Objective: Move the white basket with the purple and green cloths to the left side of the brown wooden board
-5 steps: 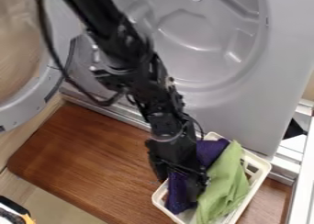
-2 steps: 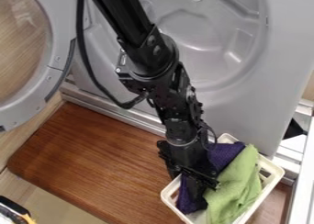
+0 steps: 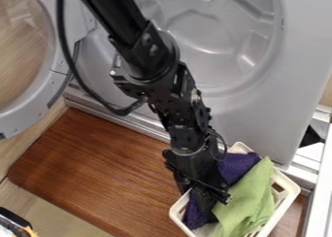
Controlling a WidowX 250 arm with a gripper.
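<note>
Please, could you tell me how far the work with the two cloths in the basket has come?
Already done: the round door stands open. In hand: the claw is down in the white basket, at the purple cloth; I cannot tell if it grips it. Left, it seems: any lifting out, because the purple cloth and green cloth both lie in the basket.

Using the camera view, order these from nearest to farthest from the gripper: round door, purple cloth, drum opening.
1. Purple cloth, right against the gripper
2. Drum opening, above the gripper in view
3. Round door, at upper left
</note>
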